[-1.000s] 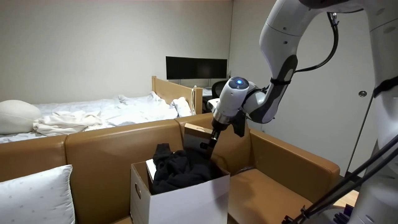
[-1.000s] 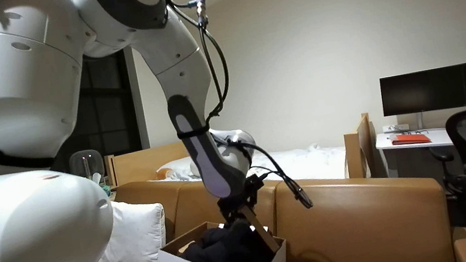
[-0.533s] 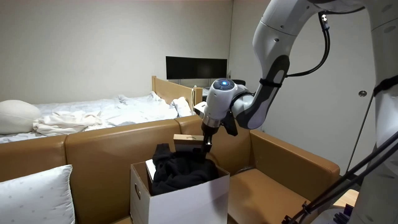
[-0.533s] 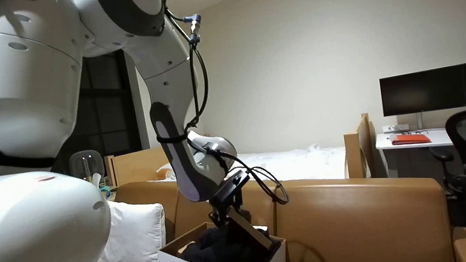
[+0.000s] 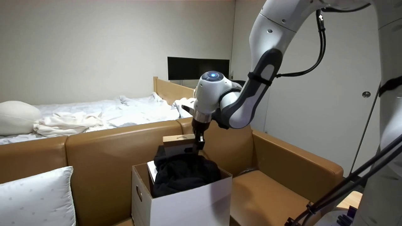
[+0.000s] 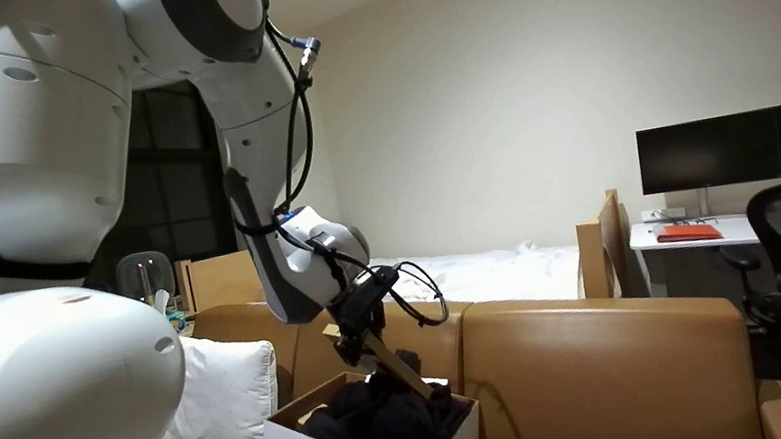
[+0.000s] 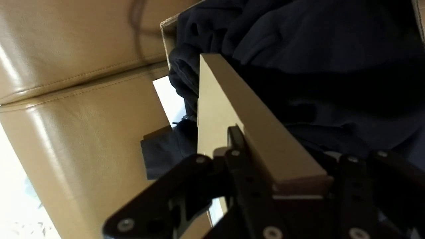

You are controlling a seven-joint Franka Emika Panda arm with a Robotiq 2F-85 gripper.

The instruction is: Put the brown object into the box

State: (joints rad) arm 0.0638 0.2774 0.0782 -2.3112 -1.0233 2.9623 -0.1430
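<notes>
The black fingers [image 7: 240, 166] of the gripper [image 7: 282, 149] are clenched on the flat rectangular tan-brown cardboard piece [image 7: 252, 109], pinching it across its thickness near its upper end. It hangs aslant above the large white open-top cardboard box [image 5: 188, 207], its long axis sloping down, the lower end pointing toward the rim corner that lies by the backrest [image 5: 125, 153] of the brown leather couch [image 5: 273, 191], on the side away from the white dotted fabric pillow [image 5: 34, 197]. That lower end is right by the heap of black cloth [image 5: 185, 175] in the box; whether they touch, I can't tell from here.

The cloth takes up most of the box's mouth and bulges above the rim. A flat white piece [image 5: 152, 169] shows between it and the hand-hole wall on the pillow's side.

Against a second ago, the white robot arm [image 5: 270, 34] has swung toward the pillow, taking the cardboard with it; its lower end has drawn back from that corner, and in an exterior view its upper end [image 6: 332, 332] now pokes out past the fingers. The box hasn't budged.
</notes>
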